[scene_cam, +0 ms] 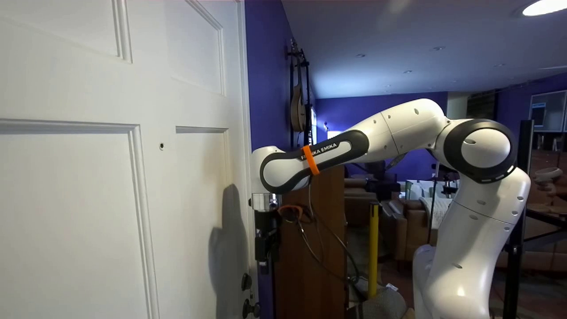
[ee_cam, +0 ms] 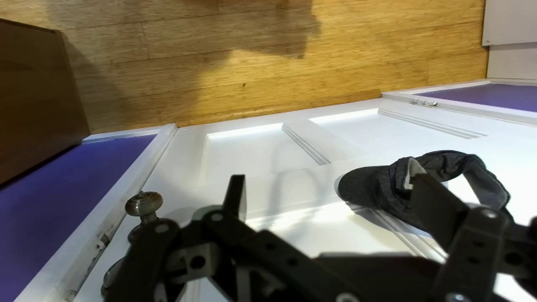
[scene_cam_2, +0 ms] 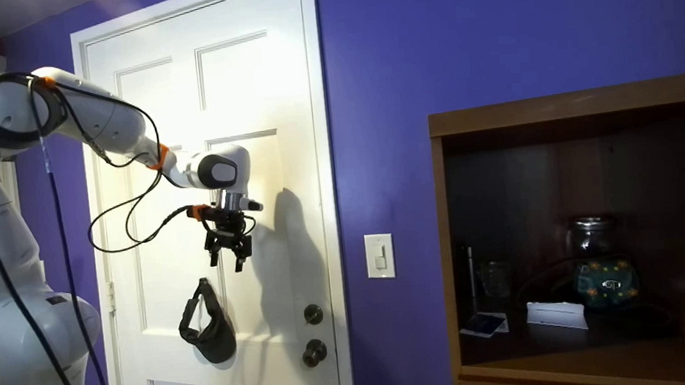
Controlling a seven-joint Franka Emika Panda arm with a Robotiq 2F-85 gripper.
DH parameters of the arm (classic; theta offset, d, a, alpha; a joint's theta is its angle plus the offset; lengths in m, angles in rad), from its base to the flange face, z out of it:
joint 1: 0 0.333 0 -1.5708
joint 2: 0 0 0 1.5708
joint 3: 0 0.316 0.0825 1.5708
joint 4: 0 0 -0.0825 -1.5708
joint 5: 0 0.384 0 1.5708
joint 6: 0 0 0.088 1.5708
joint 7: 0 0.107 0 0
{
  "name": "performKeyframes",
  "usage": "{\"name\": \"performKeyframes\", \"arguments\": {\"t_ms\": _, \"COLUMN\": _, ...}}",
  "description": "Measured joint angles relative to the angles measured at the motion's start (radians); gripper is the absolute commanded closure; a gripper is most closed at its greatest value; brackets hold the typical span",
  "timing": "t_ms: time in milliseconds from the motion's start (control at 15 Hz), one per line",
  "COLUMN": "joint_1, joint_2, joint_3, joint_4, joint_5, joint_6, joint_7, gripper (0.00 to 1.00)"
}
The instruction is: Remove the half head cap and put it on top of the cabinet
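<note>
The dark grey half head cap hangs by its strap on the white door in an exterior view. It also shows in the wrist view, partly behind the right finger. My gripper is open and empty, pointing down, above and slightly right of the cap's strap in that exterior view. In the wrist view the fingers of the gripper stand wide apart with nothing between them. The brown wooden cabinet stands at the right, its flat top above an open shelf; its plain side shows behind the gripper.
The white panelled door is close beside the gripper. Door knobs stick out at its right. A light switch is on the purple wall. The cabinet shelf holds a jar and a green floral bag. Loose cables hang from the arm.
</note>
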Motion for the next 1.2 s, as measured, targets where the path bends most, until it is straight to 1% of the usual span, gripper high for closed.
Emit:
{"name": "performKeyframes", "arguments": {"t_ms": 200, "joint_1": 0.004, "joint_2": 0.007, "joint_3": 0.009, "joint_4": 0.0, "joint_5": 0.001, "joint_6": 0.005, "joint_7": -0.008, "gripper": 0.0}}
{"name": "performKeyframes", "arguments": {"t_ms": 333, "joint_1": 0.022, "joint_2": 0.02, "joint_3": 0.026, "joint_4": 0.0, "joint_5": 0.013, "joint_6": 0.029, "joint_7": -0.033, "gripper": 0.0}}
{"name": "performKeyframes", "arguments": {"t_ms": 533, "joint_1": 0.064, "joint_2": 0.03, "joint_3": 0.062, "joint_4": -0.019, "joint_5": 0.027, "joint_6": 0.09, "joint_7": -0.087, "gripper": 0.0}}
{"name": "performKeyframes", "arguments": {"t_ms": 667, "joint_1": 0.096, "joint_2": 0.032, "joint_3": 0.088, "joint_4": -0.051, "joint_5": 0.027, "joint_6": 0.153, "joint_7": -0.145, "gripper": 0.0}}
{"name": "performKeyframes", "arguments": {"t_ms": 800, "joint_1": 0.124, "joint_2": 0.036, "joint_3": 0.108, "joint_4": -0.096, "joint_5": 0.027, "joint_6": 0.249, "joint_7": -0.208, "gripper": 0.0}}
{"name": "performKeyframes", "arguments": {"t_ms": 933, "joint_1": 0.151, "joint_2": 0.045, "joint_3": 0.118, "joint_4": -0.15, "joint_5": 0.027, "joint_6": 0.377, "joint_7": -0.273, "gripper": 0.0}}
{"name": "performKeyframes", "arguments": {"t_ms": 1067, "joint_1": 0.177, "joint_2": 0.053, "joint_3": 0.122, "joint_4": -0.211, "joint_5": 0.032, "joint_6": 0.544, "joint_7": -0.325, "gripper": 0.0}}
{"name": "performKeyframes", "arguments": {"t_ms": 1200, "joint_1": 0.207, "joint_2": 0.062, "joint_3": 0.119, "joint_4": -0.263, "joint_5": 0.079, "joint_6": 0.7, "joint_7": -0.386, "gripper": 0.0}}
